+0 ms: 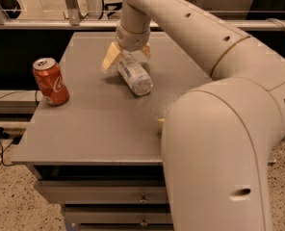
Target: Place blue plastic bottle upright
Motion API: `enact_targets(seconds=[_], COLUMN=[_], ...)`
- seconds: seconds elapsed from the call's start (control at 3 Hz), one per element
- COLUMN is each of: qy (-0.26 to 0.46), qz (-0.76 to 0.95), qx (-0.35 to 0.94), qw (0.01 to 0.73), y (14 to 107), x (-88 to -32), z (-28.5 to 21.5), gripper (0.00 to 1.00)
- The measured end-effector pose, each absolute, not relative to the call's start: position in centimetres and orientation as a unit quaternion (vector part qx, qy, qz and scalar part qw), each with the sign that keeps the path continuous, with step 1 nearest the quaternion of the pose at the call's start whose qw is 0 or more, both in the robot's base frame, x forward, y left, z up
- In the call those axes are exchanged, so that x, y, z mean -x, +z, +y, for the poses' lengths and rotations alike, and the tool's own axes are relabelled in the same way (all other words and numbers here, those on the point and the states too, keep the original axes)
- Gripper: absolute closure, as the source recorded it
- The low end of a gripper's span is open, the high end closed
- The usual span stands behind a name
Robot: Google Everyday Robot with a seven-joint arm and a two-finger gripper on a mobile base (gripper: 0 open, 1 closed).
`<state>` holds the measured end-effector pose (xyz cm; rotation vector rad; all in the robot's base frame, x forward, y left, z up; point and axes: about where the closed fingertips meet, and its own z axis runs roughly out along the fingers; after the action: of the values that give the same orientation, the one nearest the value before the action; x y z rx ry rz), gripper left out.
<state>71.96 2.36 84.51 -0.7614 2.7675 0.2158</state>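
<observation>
The blue plastic bottle (134,74) lies on its side near the middle of the grey table (84,129), its far end pointing away from me toward the gripper. My gripper (127,57) hangs over that far end. It is open, with one yellowish finger (109,58) to the left of the bottle and the other (146,51) to the right. The bottle's cap end is hidden under the wrist.
A red soda can (51,81) stands upright near the table's left edge. My large arm fills the right half of the view and covers the right side of the table; only a small corner of a snack bag (160,122) shows beside it. Drawers sit below the table front.
</observation>
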Motion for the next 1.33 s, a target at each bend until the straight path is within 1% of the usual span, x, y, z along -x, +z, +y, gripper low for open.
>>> enact_targets(seconds=[0.33, 0.67, 1.0, 1.33], qy=[0.065, 0.064, 0.088, 0.111], qz=[0.958, 0.955, 0.936, 0.892], qx=[0.248, 0.245, 0.262, 0.303], qw=[0.131, 0.155, 0.218, 0.317], y=[84.4, 85.9, 89.8, 95.1], x=[-72.7, -73.4, -74.2, -74.4], z=[2.2, 2.1, 2.1, 1.1], gripper=[0.38, 0.61, 0.84, 1.0])
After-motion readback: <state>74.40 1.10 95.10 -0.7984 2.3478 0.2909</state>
